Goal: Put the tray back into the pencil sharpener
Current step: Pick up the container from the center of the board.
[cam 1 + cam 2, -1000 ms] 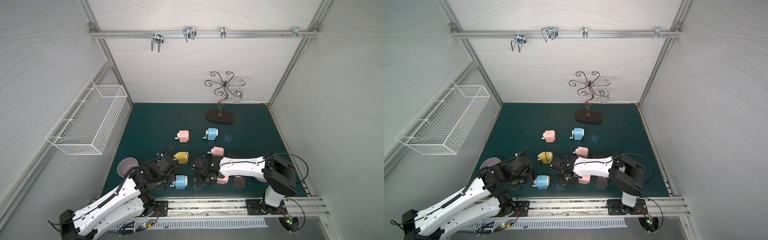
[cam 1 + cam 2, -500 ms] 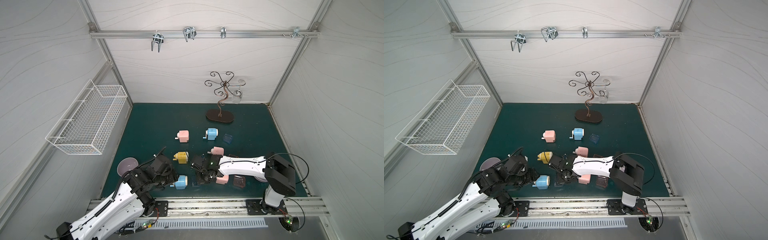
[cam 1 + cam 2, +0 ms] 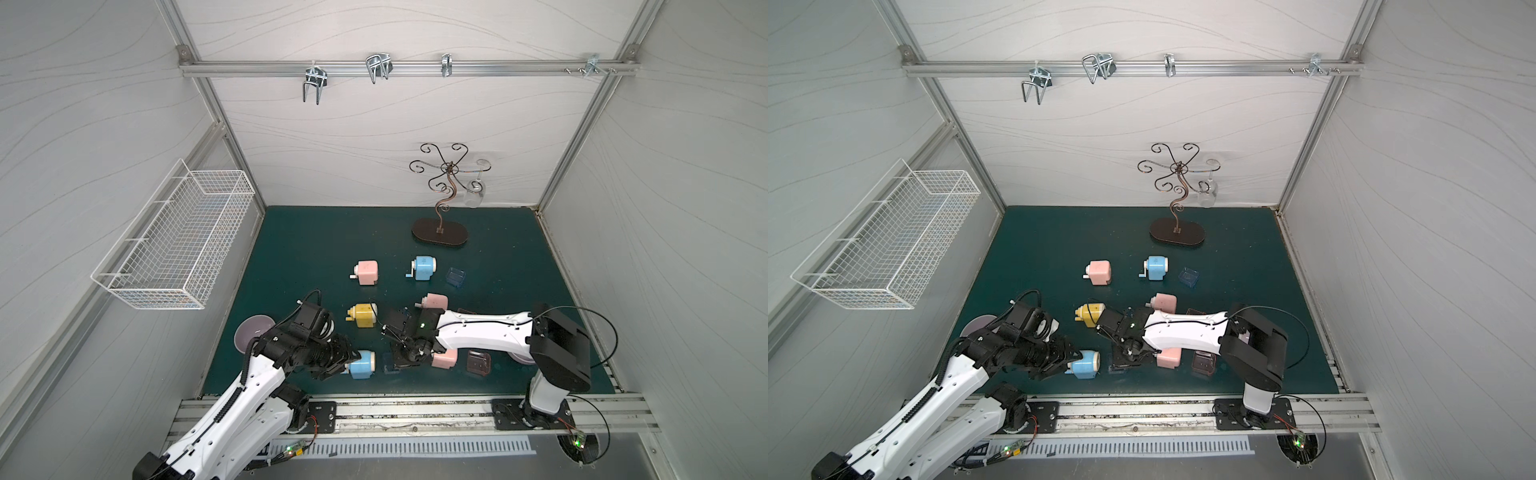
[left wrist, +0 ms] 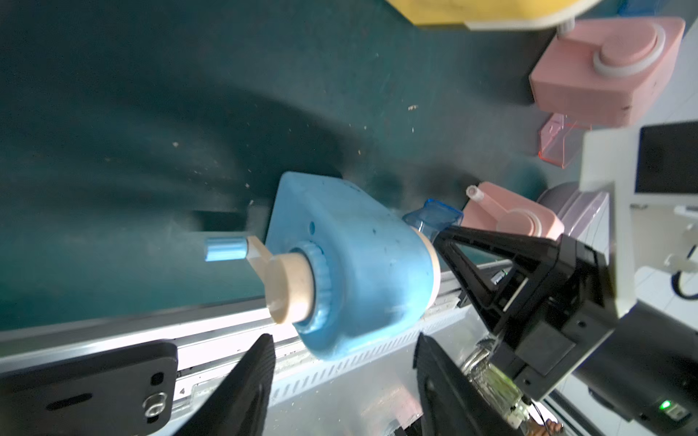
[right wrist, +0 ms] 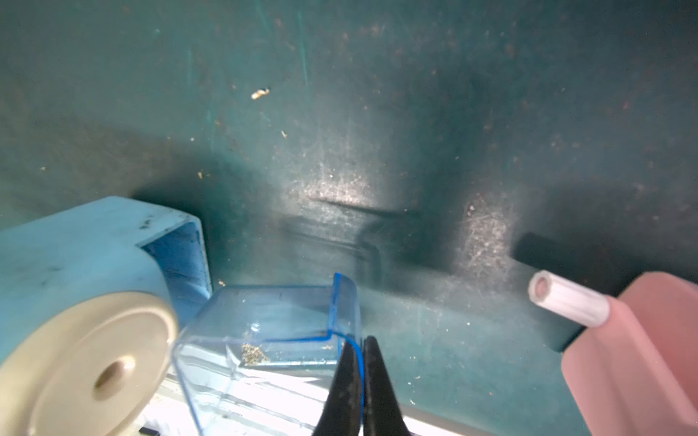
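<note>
The right gripper [image 5: 360, 343] pinches the thin wall of the clear blue plastic tray [image 5: 272, 313] (crumbs inside); the left gripper [image 4: 342, 339], released, flanks the rounded blue pencil sharpener [image 4: 359, 245].

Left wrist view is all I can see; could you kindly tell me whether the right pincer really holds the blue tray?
Observer: Yes, the right wrist view shows the right pincer shut on the blue tray's rim.
Operator: Is the sharpener's slot free?
Observer: The blue sharpener's slot gapes empty, right beside the tray.
Operator: Any other blue tray?
Observer: In a top view, a second blue tray lies by the far blue sharpener.
</note>
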{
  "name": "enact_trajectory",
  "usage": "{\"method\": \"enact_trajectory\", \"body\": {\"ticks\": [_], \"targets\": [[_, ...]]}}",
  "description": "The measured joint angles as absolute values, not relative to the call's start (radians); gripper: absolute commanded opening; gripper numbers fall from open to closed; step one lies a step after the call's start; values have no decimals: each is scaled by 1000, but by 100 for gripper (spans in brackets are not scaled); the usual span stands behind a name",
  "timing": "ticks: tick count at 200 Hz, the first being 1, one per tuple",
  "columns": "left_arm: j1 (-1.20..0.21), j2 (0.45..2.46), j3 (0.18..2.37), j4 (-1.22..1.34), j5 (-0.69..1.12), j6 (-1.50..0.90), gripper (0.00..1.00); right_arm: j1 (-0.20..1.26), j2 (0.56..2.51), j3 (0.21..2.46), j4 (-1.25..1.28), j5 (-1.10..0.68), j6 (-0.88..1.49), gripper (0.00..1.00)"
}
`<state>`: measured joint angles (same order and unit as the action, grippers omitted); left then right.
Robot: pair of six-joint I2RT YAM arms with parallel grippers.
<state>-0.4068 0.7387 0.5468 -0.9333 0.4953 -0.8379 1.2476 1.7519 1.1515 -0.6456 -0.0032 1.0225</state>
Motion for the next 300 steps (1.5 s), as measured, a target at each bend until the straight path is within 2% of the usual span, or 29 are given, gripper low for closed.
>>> {"method": "enact_trajectory", "body": {"ticks": [300], "targets": [[-393, 819, 560, -900, 472, -816, 56, 1245, 1783, 1160, -645, -28, 1021, 2]]}}
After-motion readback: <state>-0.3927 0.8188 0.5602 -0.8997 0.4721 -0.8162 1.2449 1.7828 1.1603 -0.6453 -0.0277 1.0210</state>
